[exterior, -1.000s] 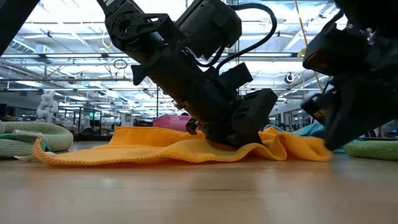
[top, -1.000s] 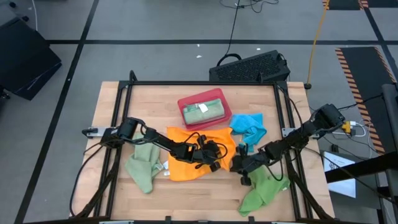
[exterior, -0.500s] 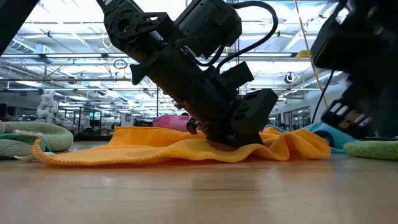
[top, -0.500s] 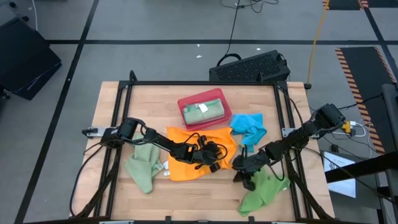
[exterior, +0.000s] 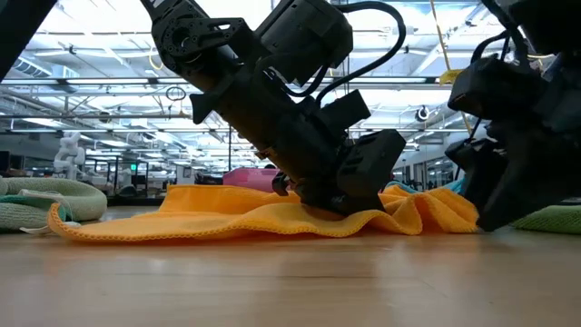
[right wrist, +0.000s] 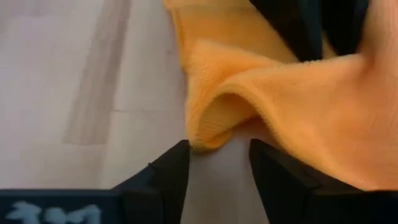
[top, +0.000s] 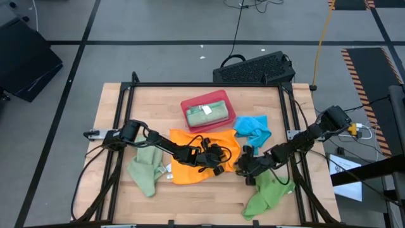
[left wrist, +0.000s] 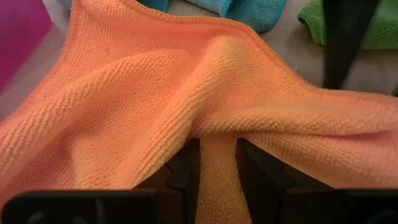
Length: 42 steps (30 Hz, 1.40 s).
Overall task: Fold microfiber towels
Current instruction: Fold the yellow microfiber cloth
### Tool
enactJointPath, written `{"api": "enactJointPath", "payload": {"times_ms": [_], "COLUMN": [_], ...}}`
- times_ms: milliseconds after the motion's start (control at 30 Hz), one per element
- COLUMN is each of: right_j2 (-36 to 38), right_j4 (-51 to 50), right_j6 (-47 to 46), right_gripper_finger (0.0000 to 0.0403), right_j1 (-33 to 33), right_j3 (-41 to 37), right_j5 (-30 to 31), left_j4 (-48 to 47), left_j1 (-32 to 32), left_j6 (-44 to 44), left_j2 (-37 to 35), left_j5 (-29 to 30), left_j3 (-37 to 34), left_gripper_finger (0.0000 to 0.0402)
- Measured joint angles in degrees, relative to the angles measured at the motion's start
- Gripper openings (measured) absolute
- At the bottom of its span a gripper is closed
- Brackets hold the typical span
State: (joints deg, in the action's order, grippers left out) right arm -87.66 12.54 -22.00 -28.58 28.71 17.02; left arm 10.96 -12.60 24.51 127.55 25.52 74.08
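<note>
An orange towel lies spread and rumpled on the table's middle. My left gripper comes down on its right part and is part open at a ridge of it. My right gripper stands open at table height at the towel's right edge, where a curled fold of the cloth lies just ahead of its fingertips. A sage green towel lies bunched at the left. A blue towel lies at the back right, and a bright green towel at the near right. My left gripper holds its two fingers apart at a raised fold of the orange towel, slanting down from the table's left. The cloth rises into a ridge at the fingers, and the rest of the towel lies slack on the table. My right gripper: I cannot tell whether a fingertip touches the curled edge.
A red tray stands at the back middle with a folded sage green towel in it. A black frame runs around the table top. Bare wood shows along the near edge.
My right gripper has drawn back from the orange towel's right edge, rising and going toward the table's near right. It has then come back down to that edge. The orange towel has stayed where it was.
</note>
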Motion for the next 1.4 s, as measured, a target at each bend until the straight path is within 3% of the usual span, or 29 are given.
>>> {"api": "enactJointPath", "payload": {"times_ms": [133,267,533,600,733,900,1000,1167,1400], "right_j2": [-0.09,-1.27,-3.93,-4.11,-3.75,-2.81,-2.75,-2.55,-0.64], "right_j4": [5.24,15.59,18.42,19.36,21.93,23.80,21.80,18.92,13.51], "right_j6": [5.20,9.09,-1.14,-5.76,-17.52,-23.49,-25.21,-27.69,-30.36], "right_gripper_finger": [0.0169,0.0140,0.0011,0.0011,0.0010,0.0004,0.0006,0.0011,0.0062], "right_j1": [0.44,0.38,0.48,0.39,0.15,-0.48,-0.28,0.39,0.50], "right_j3": [-2.14,-4.63,-5.01,-5.01,-5.02,-4.99,-4.97,-4.77,-3.87], "right_j5": [-1.43,-5.27,-6.52,-7.76,-16.96,-25.46,-27.61,-26.03,-29.67], "left_j4": [0.31,1.36,2.02,2.46,2.22,2.86,3.12,0.03,-18.68], "left_j1": [0.00,0.00,0.00,-0.03,-0.68,-2.31,-3.50,-5.18,-4.89], "left_j6": [0.00,-0.02,-0.02,-0.21,-1.57,-4.70,-7.84,-8.14,3.60], "left_j2": [0.00,0.00,0.00,0.00,-0.90,-3.79,-4.74,-4.67,-4.94], "left_j5": [0.01,-0.05,-0.28,-1.34,-4.49,-4.96,-5.15,-4.96,3.04], "left_j3": [0.00,0.00,-0.02,-0.02,-0.06,0.00,0.00,-0.01,0.15], "left_gripper_finger": [0.0108,0.0108,0.0108,0.0108,0.0108,0.0108,0.0108,0.0108,0.0108]}}
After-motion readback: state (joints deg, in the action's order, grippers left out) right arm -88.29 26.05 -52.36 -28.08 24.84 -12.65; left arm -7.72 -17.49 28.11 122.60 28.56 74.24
